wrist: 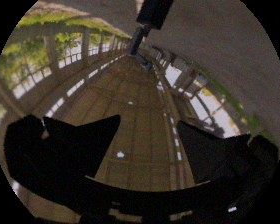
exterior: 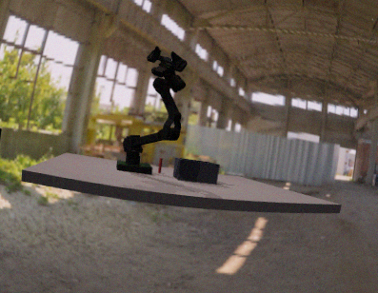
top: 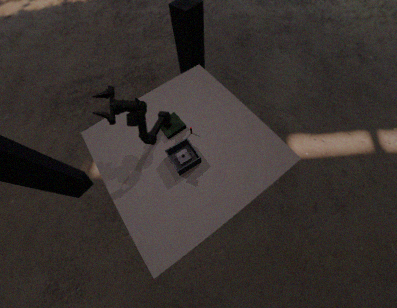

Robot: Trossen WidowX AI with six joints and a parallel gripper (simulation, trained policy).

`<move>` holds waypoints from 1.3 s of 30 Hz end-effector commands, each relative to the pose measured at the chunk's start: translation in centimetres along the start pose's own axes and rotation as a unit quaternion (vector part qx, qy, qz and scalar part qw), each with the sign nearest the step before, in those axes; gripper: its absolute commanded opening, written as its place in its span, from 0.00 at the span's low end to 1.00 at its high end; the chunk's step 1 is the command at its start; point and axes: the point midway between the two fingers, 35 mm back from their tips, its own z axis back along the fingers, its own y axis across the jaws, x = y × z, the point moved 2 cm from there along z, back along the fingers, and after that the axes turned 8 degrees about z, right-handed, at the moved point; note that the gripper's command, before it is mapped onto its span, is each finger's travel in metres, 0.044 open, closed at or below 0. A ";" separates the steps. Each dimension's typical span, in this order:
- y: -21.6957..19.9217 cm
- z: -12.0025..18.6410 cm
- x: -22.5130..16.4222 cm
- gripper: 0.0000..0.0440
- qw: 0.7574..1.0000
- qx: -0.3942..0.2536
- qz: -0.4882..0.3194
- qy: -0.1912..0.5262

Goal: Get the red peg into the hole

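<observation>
The red peg [top: 191, 130] [exterior: 160, 166] stands upright on the pale table, beside the box and near the arm's base. The dark open box [top: 190, 168] [exterior: 196, 171] sits on the table. Its light plate [top: 187, 159] with a dark hole shows at the bottom in the top view; nothing red shows in it. My gripper [top: 93, 105] [exterior: 165, 51] [wrist: 149, 121] is wide open and empty, raised high above the table and away from peg and box. The wrist view shows neither peg nor box.
The arm's green base [top: 173, 125] [exterior: 134, 166] is close to the peg and the box. The table [top: 208, 210] [exterior: 89, 175] has a raised edge above the floor. Dark posts [top: 189, 37] stand beyond its edges, one at the back and one at the left.
</observation>
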 end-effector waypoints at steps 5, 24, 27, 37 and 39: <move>3.1 -0.6 -0.4 1.00 0.996 0.049 -0.056 0.039; 16.0 2.0 -1.4 1.00 0.917 0.236 -0.243 0.209; 17.9 3.2 -1.6 1.00 0.896 0.261 -0.262 0.245; 23.2 8.3 -2.4 1.00 0.812 0.327 -0.303 0.375; 24.0 9.6 -2.6 1.00 0.794 0.336 -0.307 0.403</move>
